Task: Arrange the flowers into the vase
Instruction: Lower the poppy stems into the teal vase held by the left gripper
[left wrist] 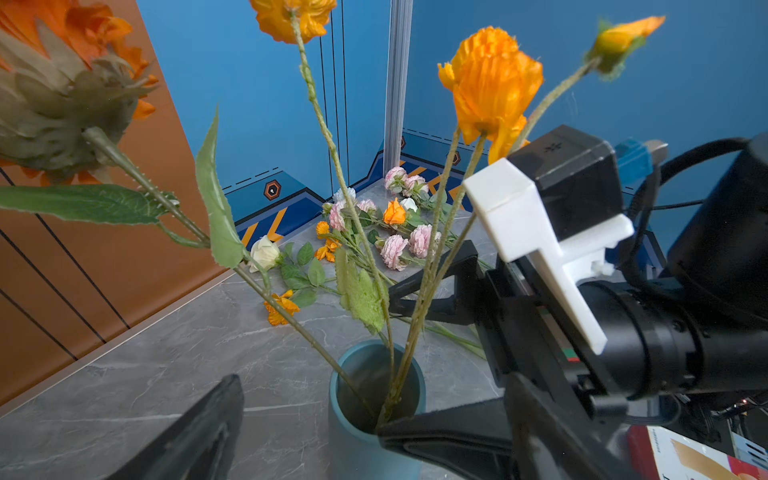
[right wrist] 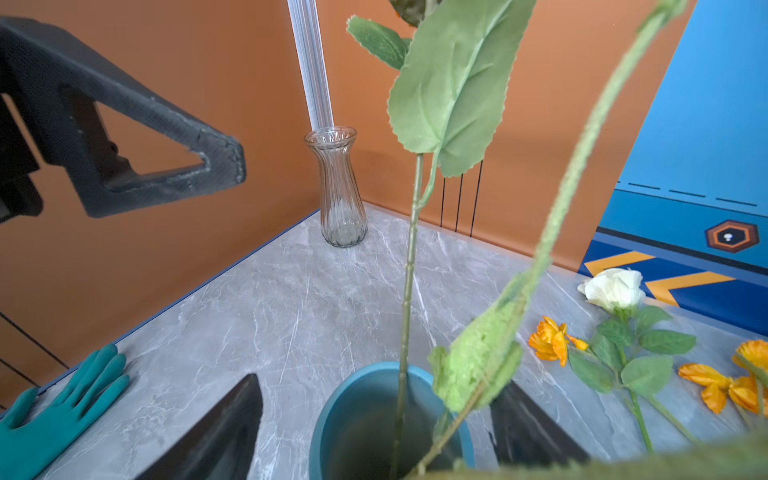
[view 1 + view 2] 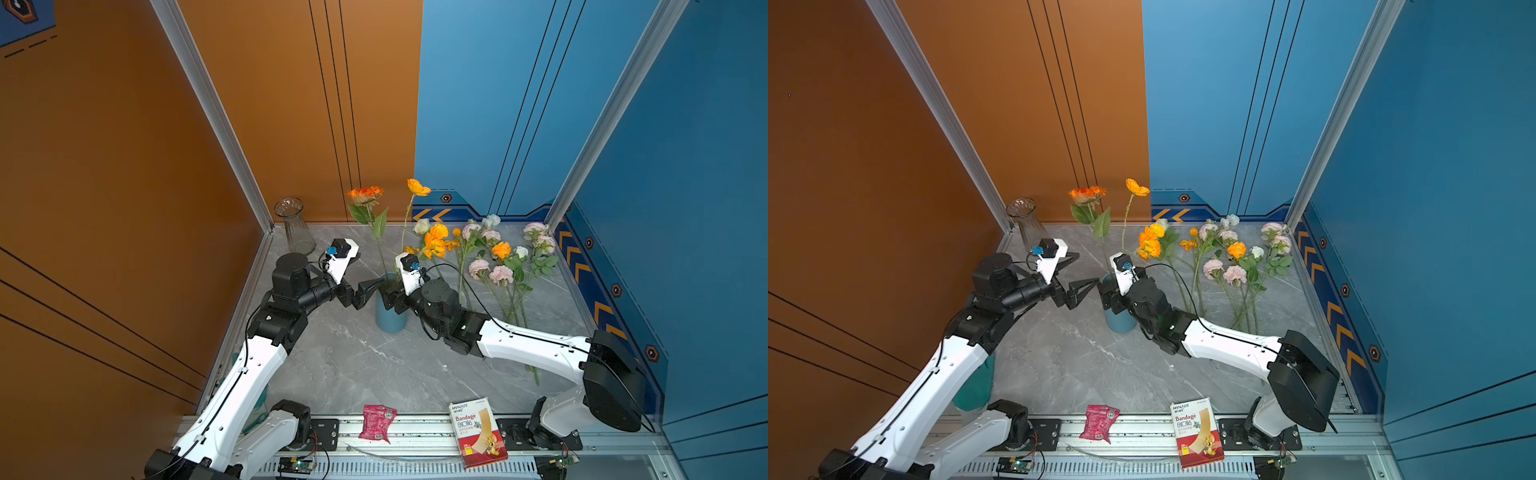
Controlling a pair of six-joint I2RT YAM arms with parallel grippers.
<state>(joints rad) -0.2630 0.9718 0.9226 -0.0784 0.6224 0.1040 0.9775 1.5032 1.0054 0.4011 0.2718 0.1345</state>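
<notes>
A blue vase (image 3: 390, 318) stands mid-table and holds three flowers: an orange gerbera (image 3: 365, 193), a tall orange poppy (image 3: 419, 187) and a poppy stem with two blooms (image 1: 490, 83). My right gripper (image 2: 374, 432) is open at the vase's mouth, with one finger on each side of the rim. The stems pass between its fingers and are not gripped. My left gripper (image 3: 365, 271) hangs open just left of the vase, holding nothing; one of its fingers (image 1: 199, 436) shows in the right wrist view. Several more flowers (image 3: 498, 259) lie on the table at the back right.
An empty glass vase (image 3: 296, 226) stands in the back left corner. A teal glove (image 2: 62, 399) lies at the table's left edge. A red packet (image 3: 376, 422) and a bandage box (image 3: 478, 432) rest on the front rail. Walls close the left, back and right sides.
</notes>
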